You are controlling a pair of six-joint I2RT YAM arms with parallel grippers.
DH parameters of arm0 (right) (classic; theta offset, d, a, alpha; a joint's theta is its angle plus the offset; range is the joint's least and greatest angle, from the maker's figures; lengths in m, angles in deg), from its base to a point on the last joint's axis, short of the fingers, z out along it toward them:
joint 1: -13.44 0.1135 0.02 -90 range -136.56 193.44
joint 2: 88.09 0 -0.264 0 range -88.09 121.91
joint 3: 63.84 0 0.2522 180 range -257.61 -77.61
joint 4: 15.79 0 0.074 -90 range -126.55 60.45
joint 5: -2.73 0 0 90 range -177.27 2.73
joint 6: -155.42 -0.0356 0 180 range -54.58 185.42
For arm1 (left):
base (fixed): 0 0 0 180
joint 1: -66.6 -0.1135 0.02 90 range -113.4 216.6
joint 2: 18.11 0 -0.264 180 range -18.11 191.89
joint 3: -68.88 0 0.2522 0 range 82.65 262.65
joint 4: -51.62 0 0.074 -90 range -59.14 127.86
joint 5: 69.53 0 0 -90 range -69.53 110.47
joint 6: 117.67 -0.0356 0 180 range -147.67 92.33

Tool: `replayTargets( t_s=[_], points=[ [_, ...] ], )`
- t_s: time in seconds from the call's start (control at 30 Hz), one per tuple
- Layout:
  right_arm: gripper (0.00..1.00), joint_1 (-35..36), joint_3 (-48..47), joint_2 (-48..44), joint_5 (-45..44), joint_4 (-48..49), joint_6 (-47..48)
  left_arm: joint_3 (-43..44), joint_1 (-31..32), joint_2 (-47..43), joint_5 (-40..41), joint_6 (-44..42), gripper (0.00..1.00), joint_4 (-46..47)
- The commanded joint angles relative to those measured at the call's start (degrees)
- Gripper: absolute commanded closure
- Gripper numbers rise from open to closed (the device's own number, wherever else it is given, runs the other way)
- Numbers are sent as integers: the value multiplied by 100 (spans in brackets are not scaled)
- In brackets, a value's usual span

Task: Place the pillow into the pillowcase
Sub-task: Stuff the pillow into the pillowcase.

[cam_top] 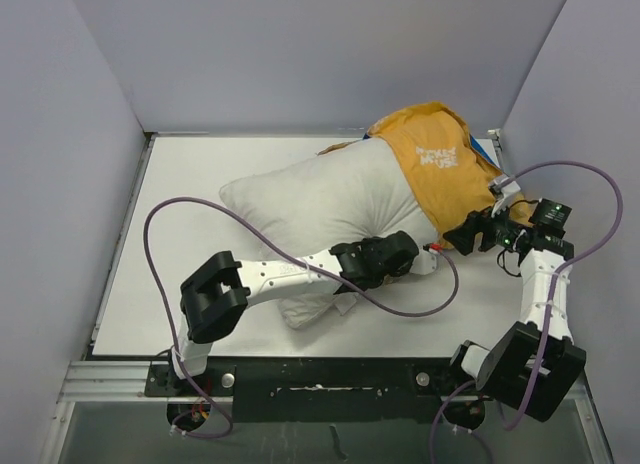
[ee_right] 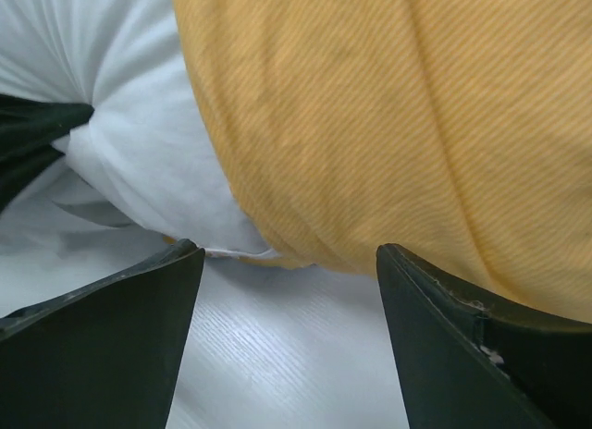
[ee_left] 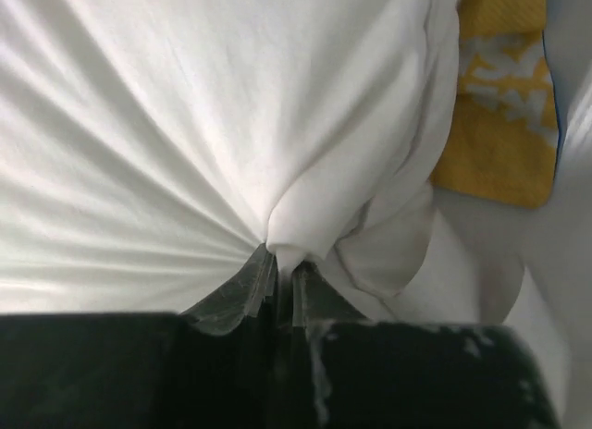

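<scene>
Left claw [ee_left: 282, 277] clenched on pillow [ee_left: 185, 124] fabric, right claw [ee_right: 289, 255] spread just before pillowcase [ee_right: 388, 124]

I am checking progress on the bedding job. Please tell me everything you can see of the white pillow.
The pillow is plump, white, of soft cloth, lying slantwise on the table. Its right end is inside the mustard-yellow pillowcase; most of it is outside. The left end effector is shut on a pinch of its near edge, and creases fan out from there.
</scene>
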Motion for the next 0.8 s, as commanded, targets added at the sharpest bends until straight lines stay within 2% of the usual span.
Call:
replayTargets(
  t_s=[0.0,0.2,0.3,0.53,0.77],
  points=[
    [21,328,91,159,-384,94,468,498,-580,-227,-1019,1155,100,-683],
    [24,690,285,233,-562,551,271,-66,-1258,-1325,-3869,2849,100,-134],
    [26,820,470,199,-1073,1083,-94,-148,-1563,-1614,-4725,3403,100,76],
    [34,1175,395,564,-2623,1840,-983,58,-1620,-1737,-5270,3642,100,46],
    [37,1590,302,510,-2398,2348,-1478,125,-1624,-1792,-5577,3780,100,90]
  ],
)
